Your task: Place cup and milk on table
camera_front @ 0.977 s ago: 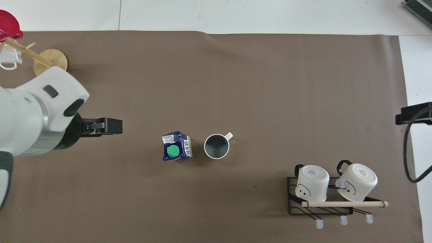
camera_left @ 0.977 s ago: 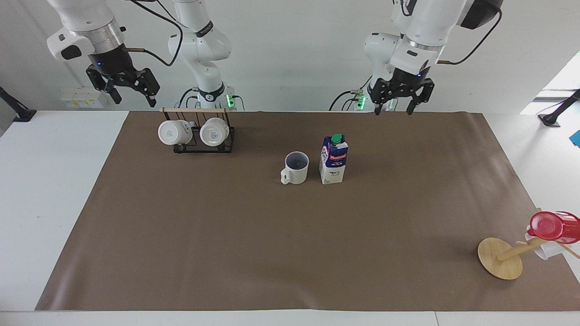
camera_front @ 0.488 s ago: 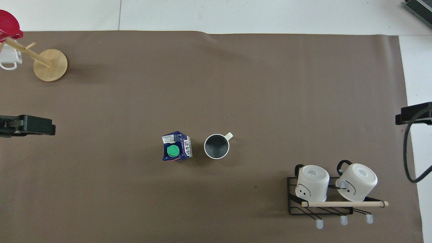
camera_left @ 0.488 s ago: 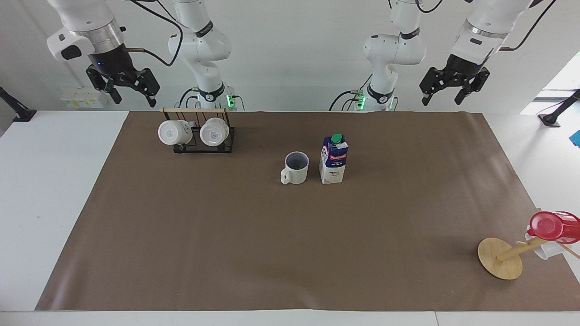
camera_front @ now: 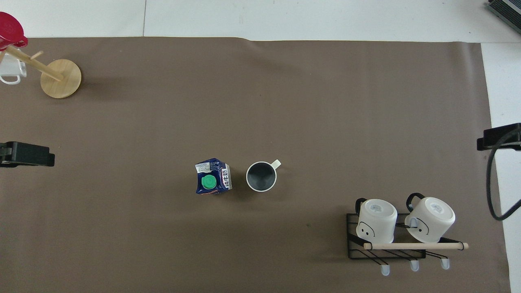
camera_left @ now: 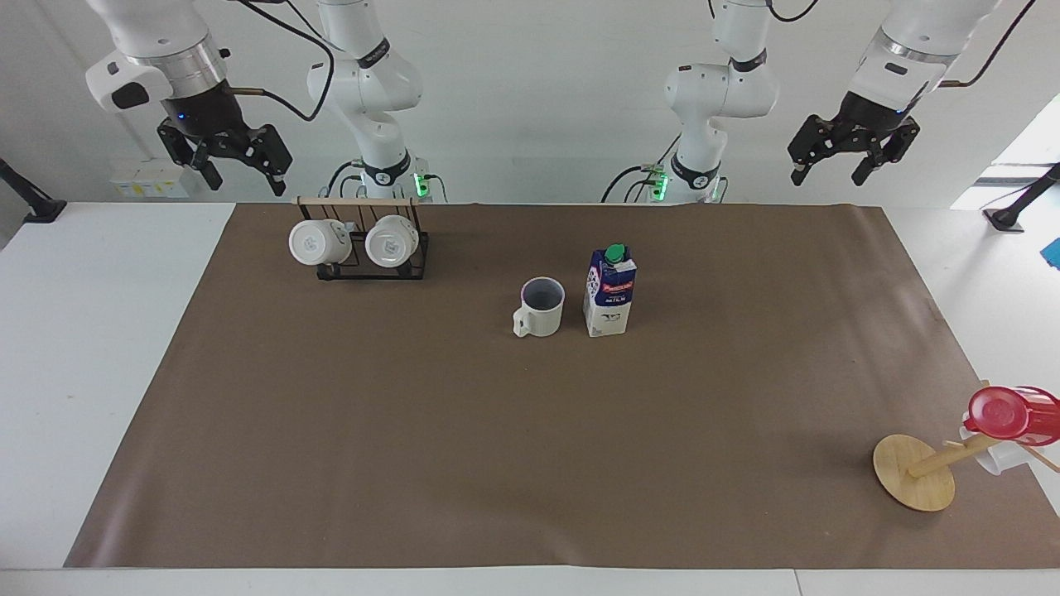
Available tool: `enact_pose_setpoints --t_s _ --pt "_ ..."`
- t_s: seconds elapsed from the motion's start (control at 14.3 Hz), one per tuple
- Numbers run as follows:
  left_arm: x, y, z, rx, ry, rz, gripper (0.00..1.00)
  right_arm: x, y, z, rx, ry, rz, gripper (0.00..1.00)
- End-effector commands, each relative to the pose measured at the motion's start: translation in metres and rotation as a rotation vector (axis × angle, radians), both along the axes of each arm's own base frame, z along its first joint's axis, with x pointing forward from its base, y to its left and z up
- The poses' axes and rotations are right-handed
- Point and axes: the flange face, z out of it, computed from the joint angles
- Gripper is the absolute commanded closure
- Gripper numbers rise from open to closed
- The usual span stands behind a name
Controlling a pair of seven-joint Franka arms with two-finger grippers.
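So both of my grippers are up in the air with nothing in them. My left gripper (camera_left: 853,161) hangs over the left arm's end of the table, about midway between front and back, jaws spread wide and empty. My right gripper (camera_left: 228,161) is parked the same way over the right arm's end, also spread wide and empty, just waiting.

The cup (camera_left: 540,307) stands upright on the brown sheet (camera_left: 497,447) around the middle of the table, somewhat toward the robot-side edge, handle pointing toward the right arm's end. The milk (camera_left: 610,290) stands upright just beside it on the left arm's side, with a small gap between them. So I'd say the job looks basically done.

What could still go sideways? Mostly me. The milk is tall and narrow, so if either arm sweeps low over the middle, a clipped cap tips it straight into the cup. The mug rack (camera_left: 364,244) sits toward the right arm's end near the robot-side edge, so dropping straight down there could knock the two white mugs (camera_left: 319,242) loose. The wooden stand (camera_left: 915,472) with the red cup (camera_left: 1006,414) leans at the left arm's corner farthest from the robots, well apart from all this.
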Motion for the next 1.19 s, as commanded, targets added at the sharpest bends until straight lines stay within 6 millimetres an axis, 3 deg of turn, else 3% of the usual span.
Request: enact_pose_setpoints --t_s 0.0,1.12 --pt "0.0013 0.0073 0.0046 0.019 0.009 -0.006 0.00 -0.0070 -0.0004 0.0020 0.006 0.006 0.019 0.00" --pt "-0.0084 0.0058 -0.0008 0.023 0.069 -0.048 0.00 -0.0070 -0.0004 0.0020 0.006 0.006 0.019 0.00"
